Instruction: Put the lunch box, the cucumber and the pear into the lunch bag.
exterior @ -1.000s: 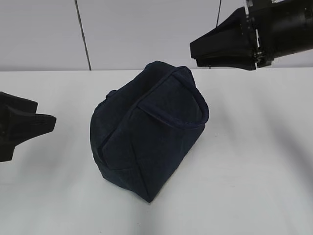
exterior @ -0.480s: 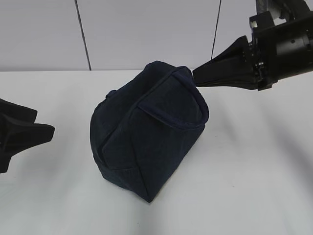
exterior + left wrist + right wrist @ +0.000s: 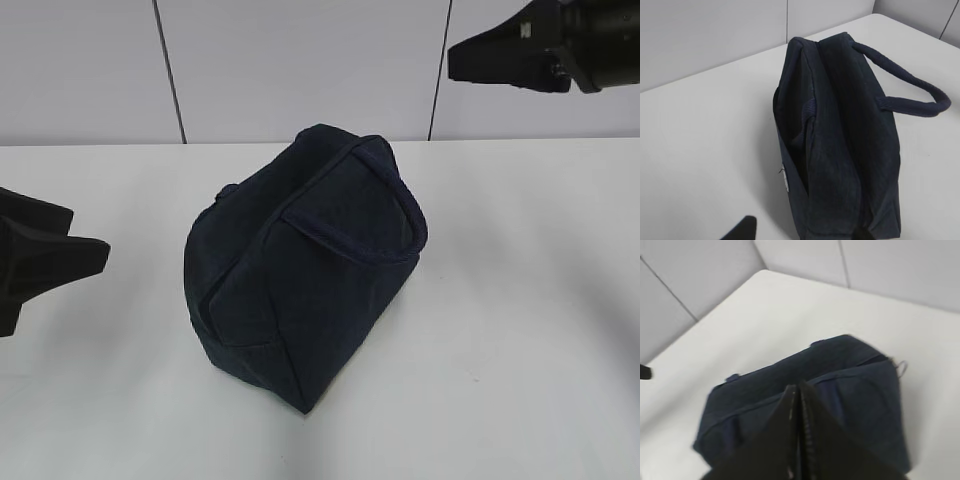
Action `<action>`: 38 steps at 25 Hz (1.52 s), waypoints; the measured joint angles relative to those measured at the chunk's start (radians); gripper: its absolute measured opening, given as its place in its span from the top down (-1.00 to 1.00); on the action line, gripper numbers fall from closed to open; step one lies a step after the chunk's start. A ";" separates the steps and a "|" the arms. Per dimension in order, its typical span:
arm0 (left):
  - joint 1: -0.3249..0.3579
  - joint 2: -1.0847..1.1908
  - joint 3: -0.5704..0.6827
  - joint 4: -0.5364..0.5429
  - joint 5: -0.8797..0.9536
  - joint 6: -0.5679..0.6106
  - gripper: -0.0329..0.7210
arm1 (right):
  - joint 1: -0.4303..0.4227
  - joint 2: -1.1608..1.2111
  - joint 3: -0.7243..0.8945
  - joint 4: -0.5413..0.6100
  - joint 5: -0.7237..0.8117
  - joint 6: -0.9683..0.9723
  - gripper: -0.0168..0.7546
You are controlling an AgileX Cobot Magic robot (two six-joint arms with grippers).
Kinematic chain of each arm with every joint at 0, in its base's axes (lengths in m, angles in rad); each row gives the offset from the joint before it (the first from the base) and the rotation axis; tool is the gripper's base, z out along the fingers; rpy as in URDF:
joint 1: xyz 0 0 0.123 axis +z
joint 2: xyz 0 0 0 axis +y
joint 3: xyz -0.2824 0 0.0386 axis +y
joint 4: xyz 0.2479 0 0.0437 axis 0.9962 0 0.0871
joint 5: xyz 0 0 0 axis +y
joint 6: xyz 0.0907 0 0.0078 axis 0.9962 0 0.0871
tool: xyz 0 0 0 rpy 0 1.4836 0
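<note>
Exterior view showed the boxy dark navy fabric lunch bag standing alone near the middle of the white table, its rope-like loop handle lying over the upper right side. No lunch box, cucumber or pear appeared in any view; whether they sat inside the bag could not be told. The seam along the top looked drawn together in the left wrist view, so the step in hand was judged to be finishing off or pulling clear of the closed bag. To do that well, each arm would lift straight away from the fabric, avoid snagging the handle or the silver ring pull, and leave the bag upright.

Nearest the camera, the left gripper hovered low at the left edge, well apart from the bag, pointing toward it, with its black fingers spread and nothing between them. In its own wrist view two dark fingertips showed at the bottom edge.

Farther back, the right gripper hung high at the upper right, above and beyond the bag and clear of it. The right wrist view showed its fingers pressed flat together, holding nothing, aimed down at the bag's top.
</note>
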 joint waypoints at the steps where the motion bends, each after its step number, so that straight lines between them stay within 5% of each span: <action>1: 0.000 0.000 0.000 0.000 -0.001 0.000 -0.02 | 0.000 0.000 0.000 0.000 0.044 -0.058 0.96; 12: 0.000 0.000 0.000 0.001 -0.032 -0.001 -0.02 | 0.000 -0.008 0.065 0.004 0.748 -0.301 0.96; 16: 0.000 0.000 0.000 0.001 -0.035 -0.001 -0.02 | 0.000 -0.030 0.170 0.078 0.769 -0.256 0.96; 20: 0.000 0.000 0.000 0.001 -0.036 -0.001 -0.02 | 0.010 -0.039 0.276 0.035 0.775 -0.250 0.96; 26: 0.000 0.000 0.000 0.001 -0.038 -0.001 -0.02 | 0.068 -0.088 0.335 0.043 1.067 -0.517 0.96; 29: 0.000 0.000 0.000 0.001 -0.042 -0.001 -0.02 | 0.108 -0.091 0.320 0.178 1.210 -0.589 0.96; 33: 0.000 0.000 0.000 0.000 -0.049 -0.001 -0.02 | 0.116 -0.115 0.321 0.571 1.095 -0.614 0.96; 35: 0.000 0.000 0.000 0.000 -0.049 -0.001 -0.02 | 0.148 -0.147 0.355 0.625 0.936 -0.619 0.96; 38: 0.000 0.000 0.000 0.000 -0.046 -0.001 -0.02 | 0.252 -0.225 0.392 0.604 0.908 -0.619 0.96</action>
